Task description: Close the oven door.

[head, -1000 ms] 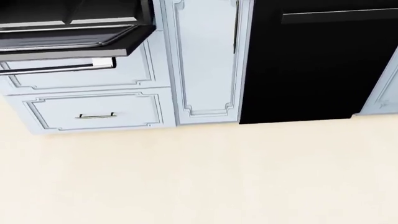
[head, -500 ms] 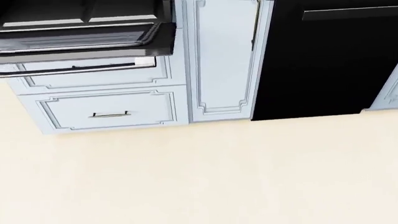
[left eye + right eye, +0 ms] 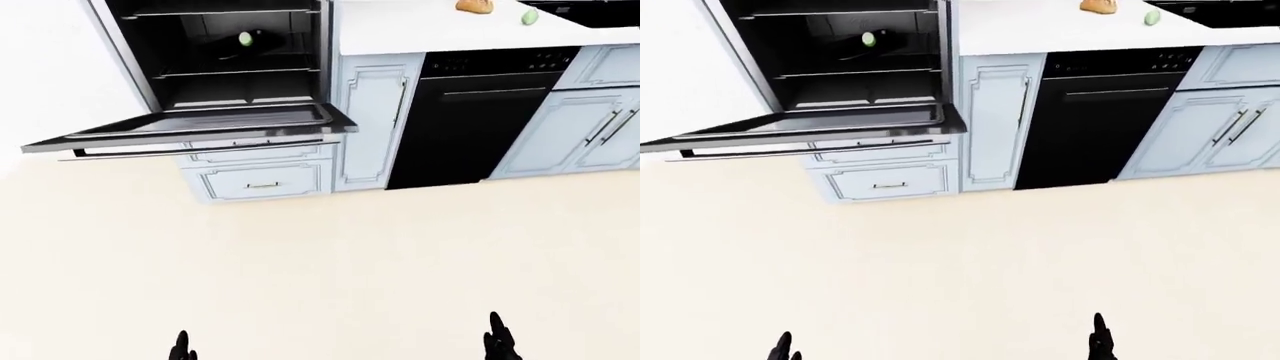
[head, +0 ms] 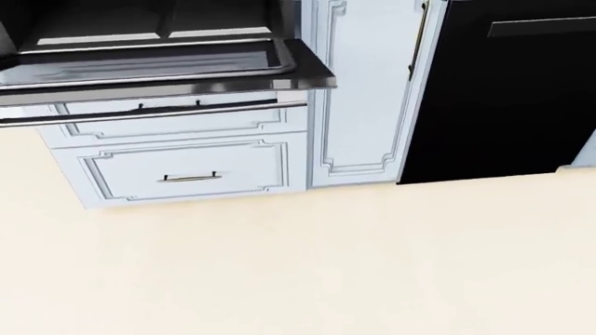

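The oven door (image 3: 190, 127) hangs flat open at far left, while both the left hand (image 3: 182, 349) and right hand (image 3: 497, 341) sit low, grasping nothing, well short of it.

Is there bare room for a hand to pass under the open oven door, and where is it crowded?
Free: the gap under the lowered black oven door, around its long bar handle, bordered below by the pale blue drawer. The cream floor is bare too. Crowded: the oven cavity, with wire racks and a green item.
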Motion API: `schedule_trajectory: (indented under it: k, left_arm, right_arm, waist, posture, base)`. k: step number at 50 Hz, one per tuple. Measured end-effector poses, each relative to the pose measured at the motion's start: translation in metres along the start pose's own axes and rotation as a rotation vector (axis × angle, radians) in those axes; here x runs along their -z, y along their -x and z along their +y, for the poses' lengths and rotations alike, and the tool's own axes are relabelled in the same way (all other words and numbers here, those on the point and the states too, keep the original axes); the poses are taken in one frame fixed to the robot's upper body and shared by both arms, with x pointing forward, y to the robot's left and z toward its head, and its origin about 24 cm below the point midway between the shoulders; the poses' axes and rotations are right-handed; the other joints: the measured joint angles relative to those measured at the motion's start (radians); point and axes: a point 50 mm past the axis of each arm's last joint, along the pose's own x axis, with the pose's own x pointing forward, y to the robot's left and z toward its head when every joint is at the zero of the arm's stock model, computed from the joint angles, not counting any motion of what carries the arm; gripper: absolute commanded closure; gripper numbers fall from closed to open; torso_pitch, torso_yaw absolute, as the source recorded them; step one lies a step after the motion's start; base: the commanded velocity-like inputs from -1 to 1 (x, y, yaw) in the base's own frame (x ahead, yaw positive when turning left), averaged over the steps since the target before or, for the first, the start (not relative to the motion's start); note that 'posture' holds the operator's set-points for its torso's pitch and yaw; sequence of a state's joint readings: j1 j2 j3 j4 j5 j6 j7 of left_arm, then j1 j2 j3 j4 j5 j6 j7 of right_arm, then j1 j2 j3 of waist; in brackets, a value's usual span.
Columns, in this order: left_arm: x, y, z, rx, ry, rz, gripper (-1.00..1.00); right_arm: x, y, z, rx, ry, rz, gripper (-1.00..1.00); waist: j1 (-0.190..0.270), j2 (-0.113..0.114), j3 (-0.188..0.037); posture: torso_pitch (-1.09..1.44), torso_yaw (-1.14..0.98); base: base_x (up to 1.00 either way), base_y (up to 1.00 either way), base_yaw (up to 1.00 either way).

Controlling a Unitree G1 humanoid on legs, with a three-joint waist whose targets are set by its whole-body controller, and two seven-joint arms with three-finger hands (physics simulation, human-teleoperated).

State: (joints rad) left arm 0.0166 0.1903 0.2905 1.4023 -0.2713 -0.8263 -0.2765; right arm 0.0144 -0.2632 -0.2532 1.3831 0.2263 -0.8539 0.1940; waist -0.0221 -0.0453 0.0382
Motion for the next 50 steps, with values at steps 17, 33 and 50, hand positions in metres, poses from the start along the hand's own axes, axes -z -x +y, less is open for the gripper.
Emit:
schedule_trajectory:
  k: [17, 33, 50]
  left_arm:
    - [-0.004, -0.002, 0.003, -0.015, -0.015, -0.016, -1.00]
    - [-0.005, -0.003, 0.002, -0.009, -0.004, -0.025, -1.00]
    - [-0.005, -0.004, -0.001, -0.005, -0.005, -0.021, -1.00]
  right_arm:
    - [0.000, -0.001, 0.006, -0.013, -0.005, 0.005, -1.00]
    - [-0.002, -0.002, -0.001, 0.005, -0.004, -0.006, -1.00]
    - [-0.003, -0.005, 0.006, -0.020, -0.010, -0.010, -1.00]
  waist:
    - [0.018, 0.010, 0.016]
    - [0.004, 0.101, 0.006]
    - [0.006, -0.023, 0.014]
  posture:
    - [0.00, 0.00]
    - [0.00, 0.00]
    - [0.00, 0.00]
  base:
    - [0.00, 0.49, 0.00]
    - [0.00, 0.50, 0.00]
    - [0.00, 0.50, 0.00]
